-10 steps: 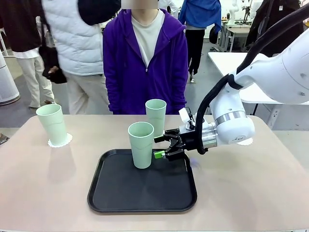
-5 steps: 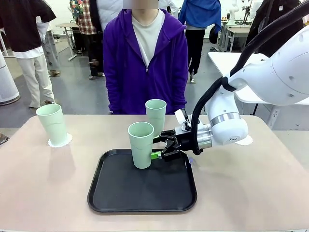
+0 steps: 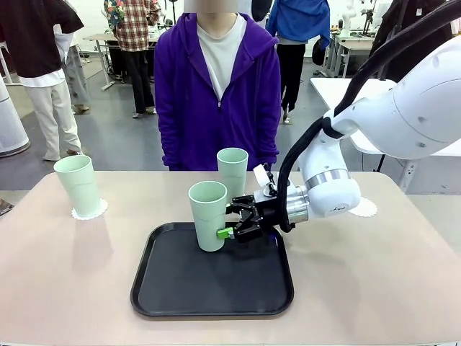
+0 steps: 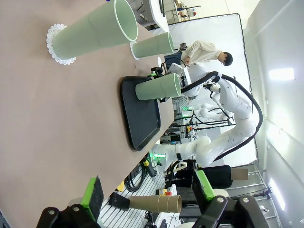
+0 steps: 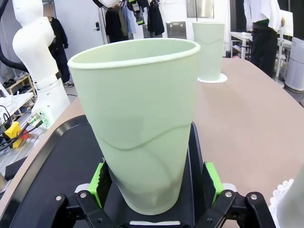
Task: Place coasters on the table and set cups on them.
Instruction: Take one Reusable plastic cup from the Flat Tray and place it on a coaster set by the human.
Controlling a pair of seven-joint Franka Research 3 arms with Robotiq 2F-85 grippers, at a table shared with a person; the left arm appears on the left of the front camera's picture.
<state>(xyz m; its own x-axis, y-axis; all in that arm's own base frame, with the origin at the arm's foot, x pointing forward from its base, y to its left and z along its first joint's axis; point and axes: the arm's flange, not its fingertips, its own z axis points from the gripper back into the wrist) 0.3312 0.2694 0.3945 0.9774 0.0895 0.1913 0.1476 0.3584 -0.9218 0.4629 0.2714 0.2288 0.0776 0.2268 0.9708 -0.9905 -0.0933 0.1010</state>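
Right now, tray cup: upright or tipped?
Upright. The cup stands base down on the black tray, rim level, between open jaws.

Right claw [image 3: 229, 223] reaches sideways, jaws spread (left claw [image 4: 148, 192] likewise).

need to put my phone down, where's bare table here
The table is bare left of the tray, below the left cup on its coaster, and right of the tray, in front of the empty coaster. It is crowded at the tray's far edge, where the right tool flanks a cup with another cup behind.
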